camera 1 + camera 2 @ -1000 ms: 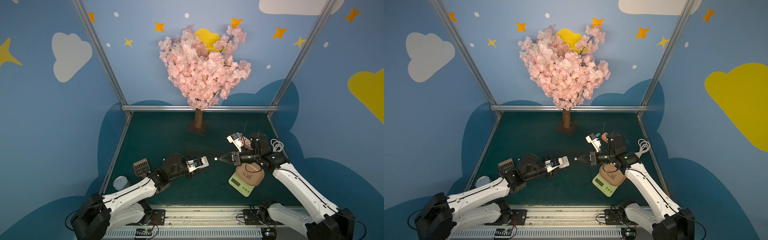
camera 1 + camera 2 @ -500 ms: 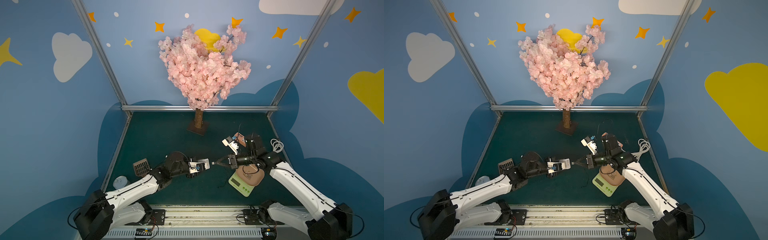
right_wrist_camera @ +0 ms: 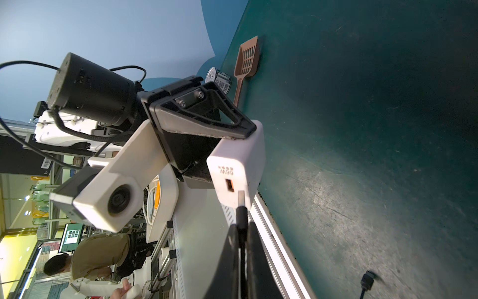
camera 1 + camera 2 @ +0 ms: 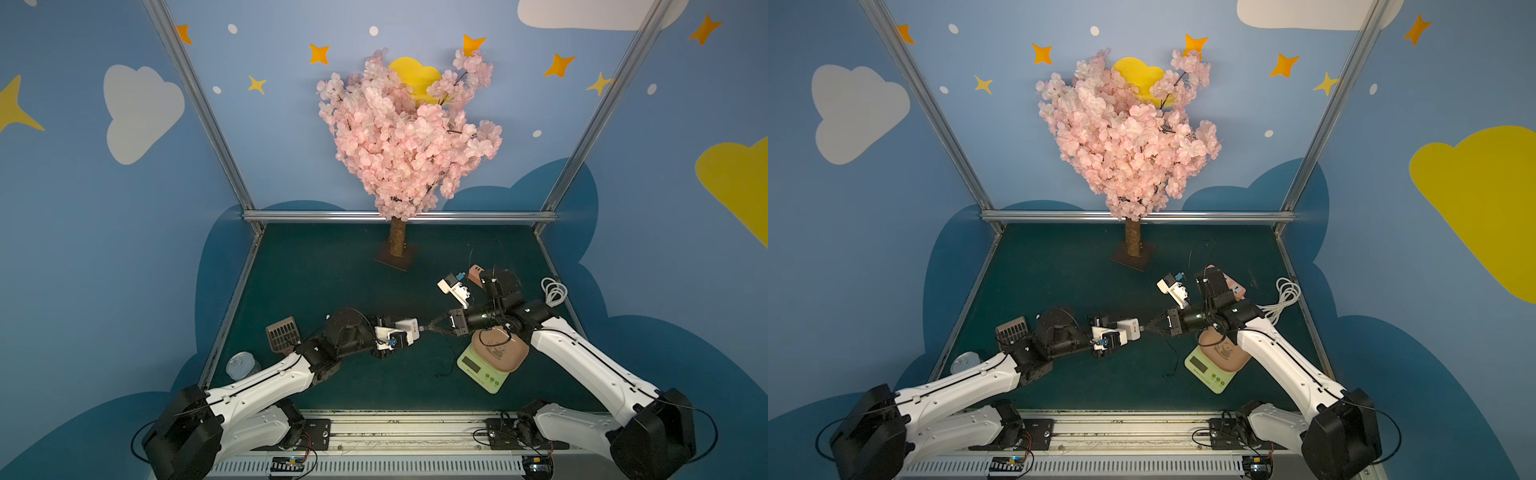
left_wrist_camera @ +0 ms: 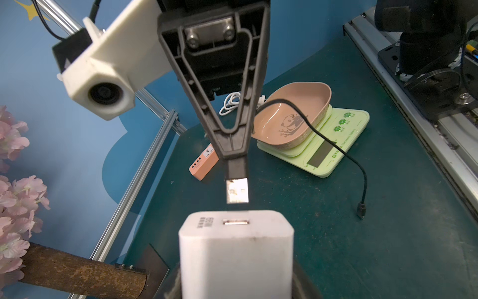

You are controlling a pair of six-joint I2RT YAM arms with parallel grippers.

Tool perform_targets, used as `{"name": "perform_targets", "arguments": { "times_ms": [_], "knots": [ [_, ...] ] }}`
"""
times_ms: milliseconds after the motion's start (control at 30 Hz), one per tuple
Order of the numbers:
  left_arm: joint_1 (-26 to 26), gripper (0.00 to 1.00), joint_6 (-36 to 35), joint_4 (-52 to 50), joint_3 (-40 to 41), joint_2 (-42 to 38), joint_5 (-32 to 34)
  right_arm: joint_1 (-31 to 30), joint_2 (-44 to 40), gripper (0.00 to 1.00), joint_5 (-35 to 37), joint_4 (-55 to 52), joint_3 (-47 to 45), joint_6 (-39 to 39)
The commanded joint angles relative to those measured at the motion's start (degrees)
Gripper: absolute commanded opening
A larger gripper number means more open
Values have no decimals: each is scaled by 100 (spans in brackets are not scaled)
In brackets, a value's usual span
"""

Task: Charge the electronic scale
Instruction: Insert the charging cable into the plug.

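Observation:
The electronic scale sits at the front right, pale green with a tan panda tray. My left gripper is shut on a white charger cube. Its USB port faces my right gripper. That one is shut on the USB plug of a black cable. The plug tip hangs just short of the port. The cable runs across the tray, and its other end lies loose on the mat.
An orange power strip lies behind the right arm, with a coiled white cable at the right edge. A brown scoop and a can sit at the left edge. The tree trunk stands at the back.
The two grippers have come together in mid-air. The gap between charger cube and USB plug has shrunk to almost nothing. Both grips are unchanged.

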State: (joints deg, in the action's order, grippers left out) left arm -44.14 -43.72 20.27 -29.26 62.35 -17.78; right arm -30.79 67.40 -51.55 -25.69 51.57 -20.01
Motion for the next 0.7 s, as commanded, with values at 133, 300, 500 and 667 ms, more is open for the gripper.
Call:
{"name": "perform_targets", "arguments": {
  "times_ms": [133, 300, 500, 667],
  "knots": [
    [22, 24, -65, 183, -19, 5, 82, -135, 167, 0, -104, 315, 228, -227],
    [20, 24, -13, 197, -33, 47, 38, -149, 256, 0, -13, 384, 195, -279],
    [20, 24, 20, 219, -59, 129, 81, -213, 278, 0, 198, 318, 204, -194],
    [19, 24, 30, 288, -76, 120, 172, -258, 330, 0, 366, 148, 248, -101]
  ]
}}
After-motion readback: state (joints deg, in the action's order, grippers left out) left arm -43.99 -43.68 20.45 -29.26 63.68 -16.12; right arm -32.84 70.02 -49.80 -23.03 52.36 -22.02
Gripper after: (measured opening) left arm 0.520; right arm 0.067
